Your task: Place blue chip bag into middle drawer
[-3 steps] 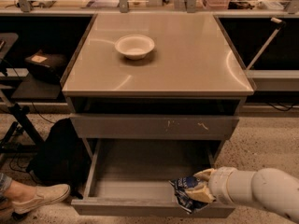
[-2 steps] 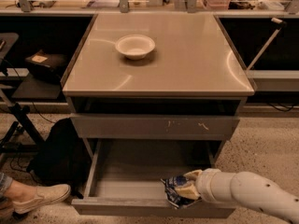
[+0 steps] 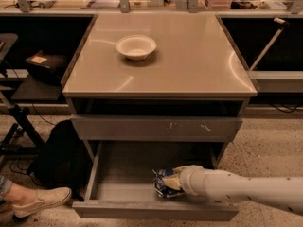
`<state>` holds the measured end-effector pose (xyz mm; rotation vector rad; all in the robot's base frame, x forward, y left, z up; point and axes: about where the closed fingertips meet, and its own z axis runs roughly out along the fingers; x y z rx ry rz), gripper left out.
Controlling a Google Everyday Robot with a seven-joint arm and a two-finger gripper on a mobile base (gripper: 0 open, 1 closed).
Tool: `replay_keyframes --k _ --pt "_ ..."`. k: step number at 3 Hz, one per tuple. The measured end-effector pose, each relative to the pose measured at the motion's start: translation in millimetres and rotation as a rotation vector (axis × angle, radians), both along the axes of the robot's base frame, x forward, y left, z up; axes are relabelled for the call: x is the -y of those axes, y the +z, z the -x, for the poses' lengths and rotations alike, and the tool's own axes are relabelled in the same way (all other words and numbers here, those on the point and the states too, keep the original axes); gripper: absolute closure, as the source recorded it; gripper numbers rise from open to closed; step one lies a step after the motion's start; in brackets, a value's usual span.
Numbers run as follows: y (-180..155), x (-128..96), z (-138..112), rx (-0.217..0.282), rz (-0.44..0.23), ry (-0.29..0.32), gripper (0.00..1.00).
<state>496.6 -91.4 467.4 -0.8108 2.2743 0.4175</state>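
Moved since a second ago: the arm and bag (image 3: 164, 183) have slid left and a little deeper over the open drawer (image 3: 118, 209). The gripper (image 3: 173, 180) sits low inside the drawer, right of centre, and looks clamped on the bag. Step in hand, I'd judge: lowering, just short of release. The next move calls for setting the bag on the drawer floor, letting go, then lifting clear of the front panel. Can't tell if the bag touches the floor yet. Gripper fingers show in front of the bag; arm cut off at the right edge.
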Motion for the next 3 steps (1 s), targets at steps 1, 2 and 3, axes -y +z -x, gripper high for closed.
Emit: replay_keyframes --k 1,2,3 --pt "-25.6 -38.9 -14.4 -0.021 -0.047 -0.052 1.0" --pt "-26.1 -45.9 -19.2 -0.012 -0.054 -0.057 1.0" --pt "-26.1 -45.8 -19.1 -0.012 -0.054 -0.057 0.81"
